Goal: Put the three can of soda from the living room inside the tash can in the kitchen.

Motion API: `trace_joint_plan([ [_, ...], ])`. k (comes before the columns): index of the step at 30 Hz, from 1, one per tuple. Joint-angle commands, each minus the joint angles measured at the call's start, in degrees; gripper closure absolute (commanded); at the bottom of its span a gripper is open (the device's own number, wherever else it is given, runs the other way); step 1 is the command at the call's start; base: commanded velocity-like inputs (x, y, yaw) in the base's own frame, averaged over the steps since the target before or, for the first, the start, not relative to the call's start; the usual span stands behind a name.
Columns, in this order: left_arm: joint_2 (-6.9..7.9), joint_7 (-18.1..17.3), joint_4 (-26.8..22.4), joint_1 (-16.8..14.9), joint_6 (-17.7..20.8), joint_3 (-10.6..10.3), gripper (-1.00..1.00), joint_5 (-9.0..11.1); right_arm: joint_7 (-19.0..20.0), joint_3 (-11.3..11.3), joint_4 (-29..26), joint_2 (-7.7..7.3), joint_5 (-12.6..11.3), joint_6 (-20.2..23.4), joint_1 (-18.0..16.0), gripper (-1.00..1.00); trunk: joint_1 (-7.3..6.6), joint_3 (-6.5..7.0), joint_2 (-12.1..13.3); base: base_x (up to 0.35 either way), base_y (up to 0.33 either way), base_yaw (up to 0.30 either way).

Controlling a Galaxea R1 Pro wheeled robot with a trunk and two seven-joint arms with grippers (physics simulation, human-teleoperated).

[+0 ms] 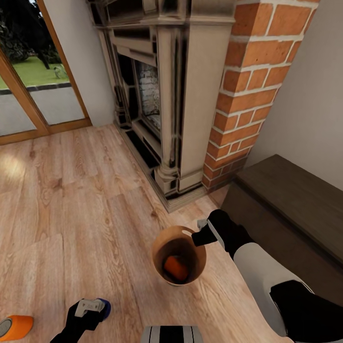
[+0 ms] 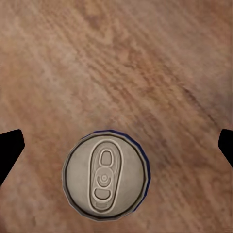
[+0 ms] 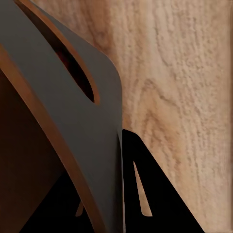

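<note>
The tash can point(image 1: 158, 250), grey with a brown rim, stands on the light wood floor of the living room. An orange can of soda point(image 1: 176, 267) lies inside it. My right gripper point(image 1: 200, 233) is shut on the bin's rim; the right wrist view shows the bin wall point(image 3: 73, 107) clamped beside one finger point(image 3: 150, 194). A blue can of soda point(image 2: 106, 175) stands upright on the floor, silvery top up. My left gripper point(image 1: 88, 307) hovers right above it, open, its fingertips wide apart on either side. Another orange can point(image 1: 16, 327) stands upright at the lower left.
The ornate beige-and-black fireplace point(image 1: 181, 95) and red-brick chimney point(image 1: 252, 85) rise straight ahead. A long dark low cabinet point(image 1: 295, 200) runs along the right wall, close to my right arm. Wood-framed glass doors point(image 1: 28, 95) are at the far left. Open floor spreads left of the bin.
</note>
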Motion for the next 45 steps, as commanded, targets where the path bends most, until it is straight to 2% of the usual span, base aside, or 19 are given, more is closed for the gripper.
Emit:
trace_joint_plan([
  [1, -0.03, 0.0, -0.02, 0.0, 0.0, -0.01, -1.0, 0.0, 0.29, -0.1, 0.0, 0.01, -1.74, 0.21, -0.02, 1.0, 0.0, 0.0, 0.0, 0.038, 0.0, 0.0],
  [27, -0.03, 0.0, 0.01, 0.0, -0.01, 0.07, -1.0, 0.0, 0.29, -0.01, 0.0, -0.07, -1.62, 0.21, 0.07, 1.0, 0.0, 0.0, 0.0, -0.047, 0.024, 0.0],
  [45, -0.08, 0.09, 0.11, 0.0, 0.0, 0.06, -1.0, 0.0, 0.29, -0.01, 0.0, -0.08, -1.59, 0.21, 0.11, 1.0, 0.0, 0.0, 0.0, 0.076, 0.042, 0.0],
])
